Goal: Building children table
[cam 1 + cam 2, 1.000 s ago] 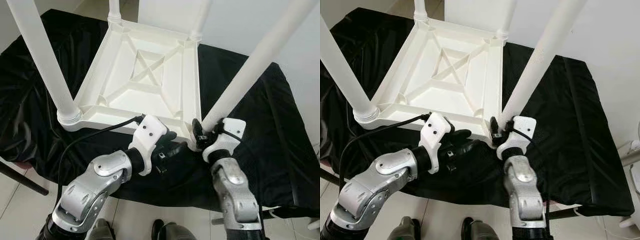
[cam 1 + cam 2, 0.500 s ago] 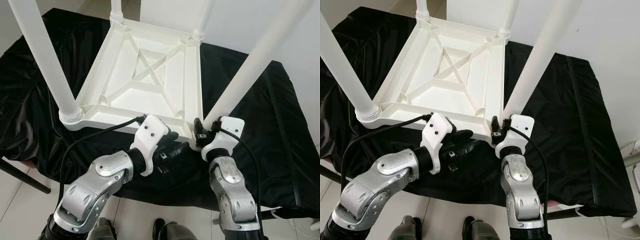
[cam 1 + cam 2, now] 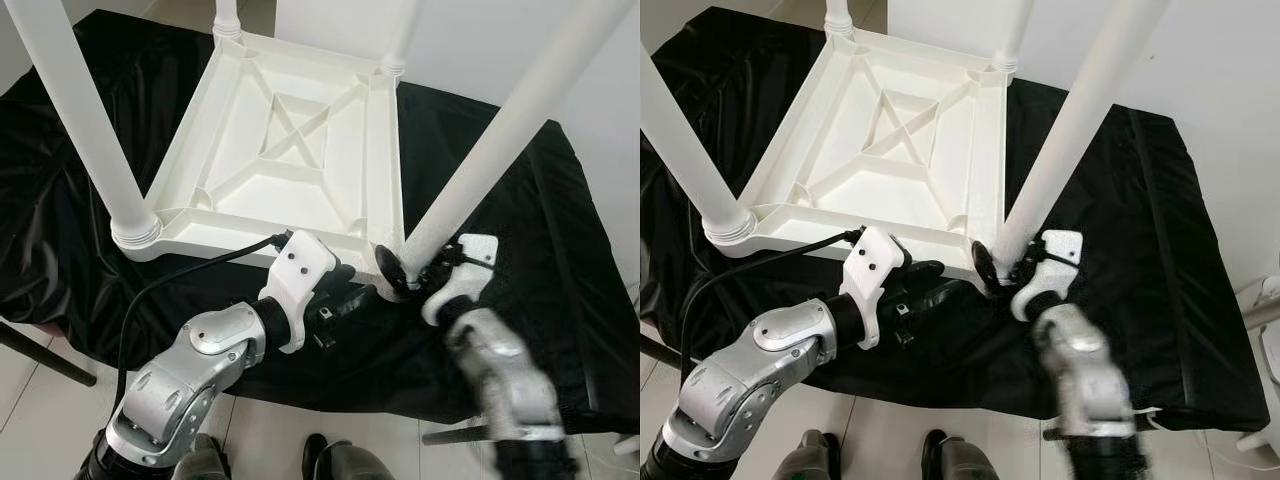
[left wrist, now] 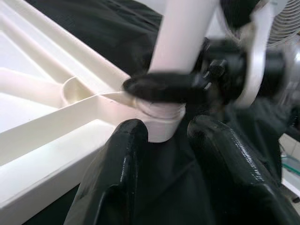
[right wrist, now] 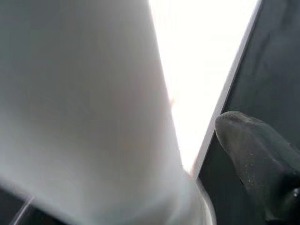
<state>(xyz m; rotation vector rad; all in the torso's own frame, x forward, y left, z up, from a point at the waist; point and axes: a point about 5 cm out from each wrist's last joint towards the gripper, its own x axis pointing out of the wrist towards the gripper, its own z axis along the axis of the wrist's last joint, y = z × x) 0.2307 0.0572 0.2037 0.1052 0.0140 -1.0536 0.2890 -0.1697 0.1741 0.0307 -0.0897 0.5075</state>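
Lying upside down on a black cloth [image 3: 520,250]: white plastic children's table [image 3: 290,150], legs pointing up. Left gripper [image 3: 345,297], fingers apart, at the near edge by the near-right corner. Right gripper [image 3: 405,272] open around the base of the near-right table leg [image 3: 490,150]. Beyond, pale floor [image 3: 190,12].

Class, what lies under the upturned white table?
A black cloth lies under the table and spreads out past it on the left, right and near sides. Whatever the cloth rests on is mostly covered, so only bits of its edge and legs can be seen.
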